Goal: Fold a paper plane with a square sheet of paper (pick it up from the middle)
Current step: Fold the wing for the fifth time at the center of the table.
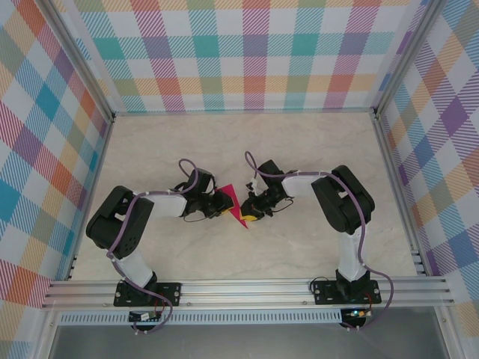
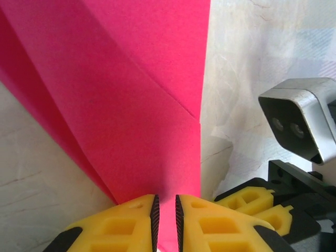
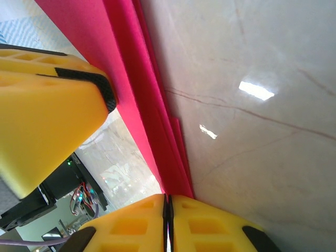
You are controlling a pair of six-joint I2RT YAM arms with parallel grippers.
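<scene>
Locate the paper [image 1: 234, 203] at mid-table [image 1: 314, 149], between the two grippers as a narrow magenta wedge. Treat the folding as well advanced: not a flat square but a creased, tapering, multi-layer form. Confirm in the left wrist view a diagonal crease with one flap lying over another, and in the right wrist view several stacked edges running down to a point. Do not count the plane as finished: cannot verify from these views a symmetrical dart outline or a centre crease. Expect, as a judgement only, at least a final fold or a pressing of creases, then release onto the table. Cannot tell whether lifted clear of the surface or resting on it. Check the left gripper [image 2: 165, 210]: jaws drawn to a narrow slot, with the paper lying beneath the fingertips [image 2: 154, 210], not clamped there. Check the right gripper [image 3: 168, 202]: jaws pressed together with almost no gap, nipping the pointed end of the layered edge. Regard only the right grip as a thin-sheet pinch, the two grippers set close beside each other on the same piece, fingertips nearly meeting.
</scene>
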